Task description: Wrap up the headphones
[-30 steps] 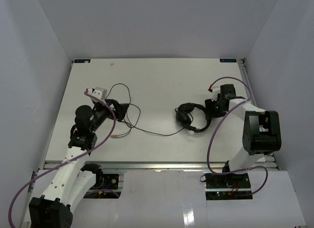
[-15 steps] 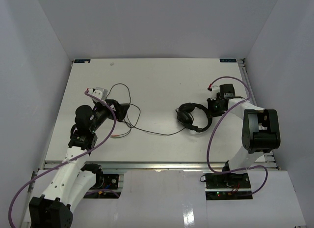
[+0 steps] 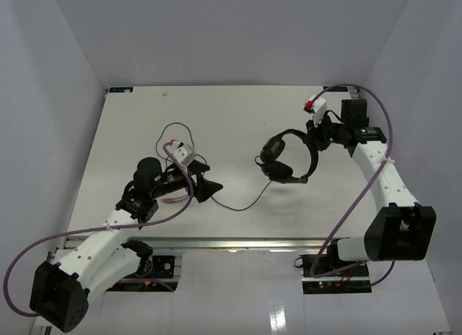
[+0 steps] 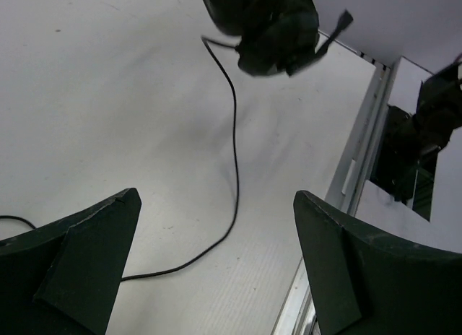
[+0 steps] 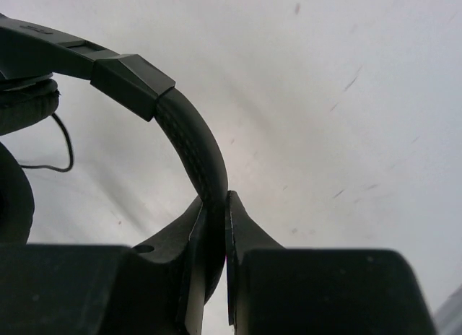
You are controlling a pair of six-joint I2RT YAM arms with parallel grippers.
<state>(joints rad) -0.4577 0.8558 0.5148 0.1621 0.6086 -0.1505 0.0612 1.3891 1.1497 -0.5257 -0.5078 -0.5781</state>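
On the left, the left gripper (image 3: 207, 179) has swung in from the far left of the table toward the middle. Its fingers are spread wide and hold nothing, hanging over the cable (image 3: 245, 204), which in the wrist view runs across the surface between them. Right of centre, the headphones (image 3: 280, 159) have come up off the table and moved a little farther away, earcups hanging on the left and the cable trailing down to the surface. On the right, the right gripper (image 3: 318, 136) has clamped narrow on the headband (image 5: 193, 143) and the arm has stretched out far. By the look of it, the lift is still under way and the free end is yet to be gathered before the winding can start

The table (image 3: 238, 107) is plain white and matte, with faint scuffs. A metal rail (image 3: 238, 242) edges its near side, and pale, bare walls (image 3: 231, 32) close in the left, far and right sides
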